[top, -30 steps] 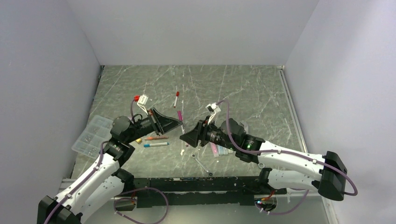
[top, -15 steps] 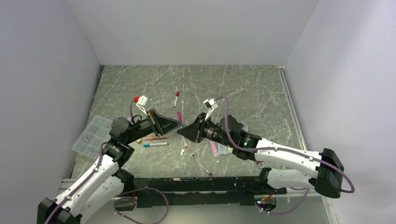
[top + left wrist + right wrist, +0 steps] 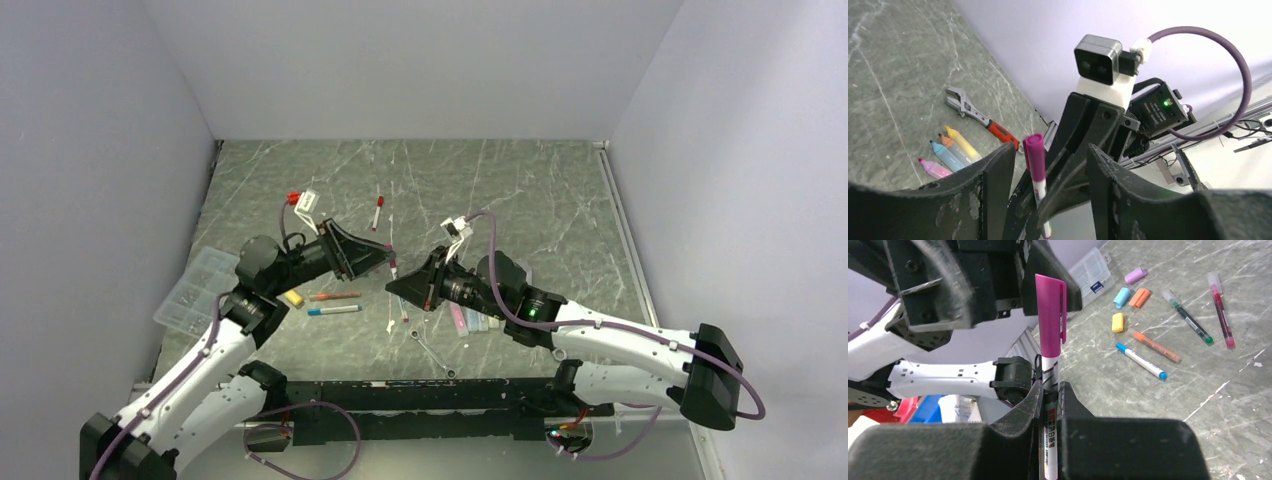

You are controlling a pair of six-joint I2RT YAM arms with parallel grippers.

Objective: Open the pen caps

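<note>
Above the middle of the counter (image 3: 520,190), the right claw (image 3: 1049,397) is clenched on the white barrel of a pen (image 3: 1050,371); its magenta cap (image 3: 1050,315) is on, sitting between the released, spread-apart fingers of the left claw (image 3: 1048,157)

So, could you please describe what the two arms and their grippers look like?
Both arms, the left arm and right arm, have white link shells with black joints. The left gripper and right gripper are black, with wide wedge-shaped fingers. A purple cable loops along each arm to a grey wrist camera on a white mount. A green light glows on the right arm.
</note>
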